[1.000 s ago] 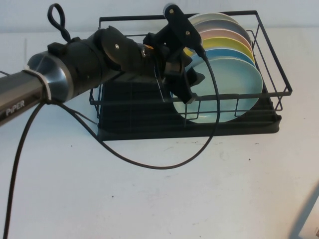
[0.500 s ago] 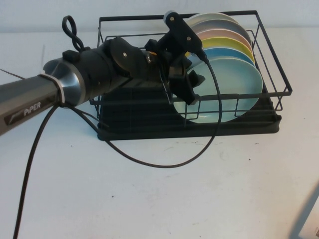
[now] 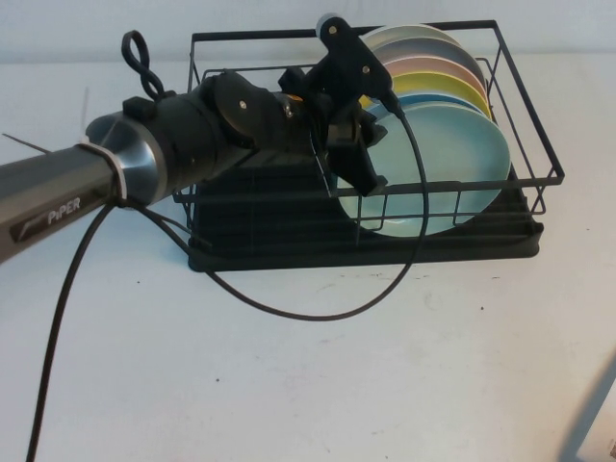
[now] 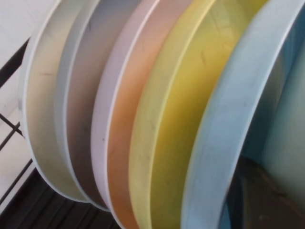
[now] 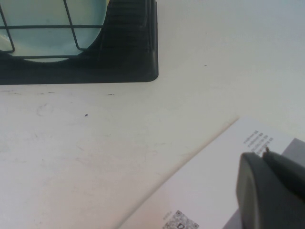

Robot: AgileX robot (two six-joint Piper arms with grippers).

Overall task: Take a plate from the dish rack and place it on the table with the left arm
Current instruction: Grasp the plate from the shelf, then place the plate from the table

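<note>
The black wire dish rack (image 3: 520,241) stands at the back of the white table (image 3: 289,385) with several plates on edge. The mint-green plate (image 3: 443,164) is the front one. My left arm reaches into the rack from the left. My left gripper (image 3: 366,181) is shut on that plate's left rim, one finger in front and one behind. In the left wrist view a dark finger (image 4: 259,191) sits between the mint plate (image 4: 288,119) and the light blue plate (image 4: 224,133). My right gripper (image 5: 265,157) is shut and empty, low over the table's right front.
Behind the mint plate stand a light blue plate (image 3: 428,99), a yellow plate (image 3: 438,84), a pink-orange plate (image 3: 433,67) and pale ones. The left arm's black cable (image 3: 318,313) loops over the table. A white printed sheet (image 5: 209,181) lies under the right gripper.
The left gripper has pushed further onto the mint plate's rim and its fingers have closed. The plate has tipped slightly. The right arm has not moved.
</note>
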